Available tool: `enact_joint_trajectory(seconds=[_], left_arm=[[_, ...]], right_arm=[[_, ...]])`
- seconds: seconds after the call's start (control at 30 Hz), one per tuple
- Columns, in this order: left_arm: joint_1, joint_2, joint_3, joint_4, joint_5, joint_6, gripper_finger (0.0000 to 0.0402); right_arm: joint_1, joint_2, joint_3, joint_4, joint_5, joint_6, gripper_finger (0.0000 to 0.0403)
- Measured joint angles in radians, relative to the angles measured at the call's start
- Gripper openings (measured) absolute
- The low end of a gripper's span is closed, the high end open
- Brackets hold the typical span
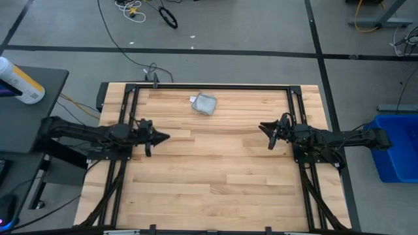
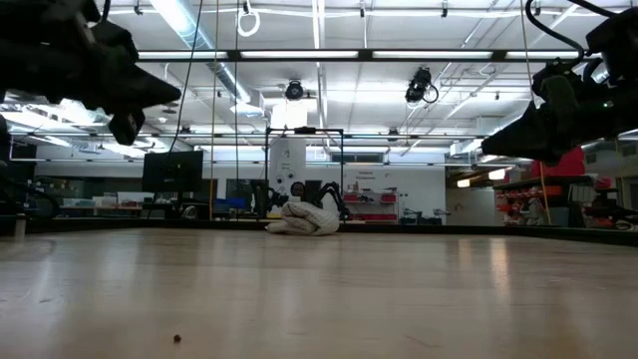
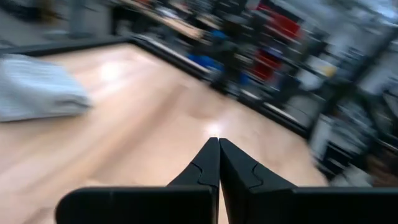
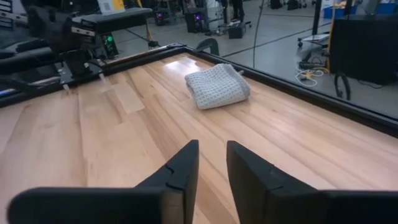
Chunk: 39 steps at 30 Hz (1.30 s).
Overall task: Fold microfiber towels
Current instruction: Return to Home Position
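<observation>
Lying folded near the far edge of the pale wooden table [image 1: 215,176], the light grey-blue ribbed microfiber towel [image 1: 204,104] looks finished — left gripper [image 1: 164,137] clenched empty, right gripper [image 1: 266,136] parted, both well apart from it.

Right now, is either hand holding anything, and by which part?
Nothing is held. The left hand is shut on nothing, the right hand open and empty; the folded towel lies apart on the table.

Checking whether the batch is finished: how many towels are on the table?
1. The folded microfiber towel lies near the far edge of the table, roughly centred across its width. No other towel shows in any view.
</observation>
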<state>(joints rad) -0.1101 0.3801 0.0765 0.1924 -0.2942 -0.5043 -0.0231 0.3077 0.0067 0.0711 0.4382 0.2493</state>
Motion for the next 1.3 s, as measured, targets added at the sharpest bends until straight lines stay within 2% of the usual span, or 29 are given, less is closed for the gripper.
enact_joint_trajectory(seconds=[0.1, 0.3, 0.4, 0.53, 0.63, 0.73, 1.03, 1.17, 1.3], left_arm=[[0.001, -0.026, 0.000, -0.019, 0.103, 0.031, 0.0005], [0.057, -0.110, 0.000, -0.166, 0.179, 0.100, 0.0004], [0.091, -0.167, -0.003, -0.180, 0.180, 0.126, 0.0004], [0.147, -0.276, -0.067, -0.160, 0.177, 0.101, 0.0004], [0.188, -0.317, -0.068, -0.143, 0.167, 0.107, 0.0004], [0.224, -0.361, -0.068, -0.148, 0.158, 0.120, 0.0004], [0.302, -0.365, -0.068, -0.155, 0.187, 0.107, 0.0004], [0.317, -0.365, -0.068, -0.161, 0.227, 0.116, 0.0004], [0.332, -0.352, -0.068, -0.168, 0.257, 0.104, 0.0004]], right_arm=[[0.000, 0.000, 0.000, -0.001, -0.024, 0.000, 0.0078], [0.001, 0.021, 0.000, -0.005, -0.056, 0.010, 0.0045], [0.001, 0.049, 0.000, -0.003, -0.057, 0.036, 0.0028], [0.001, 0.092, 0.000, 0.000, -0.057, 0.065, 0.0008], [0.003, 0.115, 0.000, 0.021, -0.056, 0.063, 0.0006], [0.010, 0.137, 0.000, 0.069, -0.035, 0.021, 0.0022], [0.017, 0.203, 0.000, 0.188, 0.163, -0.045, 0.0093], [0.017, 0.230, 0.000, 0.314, 0.128, -0.143, 0.0124], [0.017, 0.231, 0.000, 0.442, -0.019, -0.264, 0.0152]])
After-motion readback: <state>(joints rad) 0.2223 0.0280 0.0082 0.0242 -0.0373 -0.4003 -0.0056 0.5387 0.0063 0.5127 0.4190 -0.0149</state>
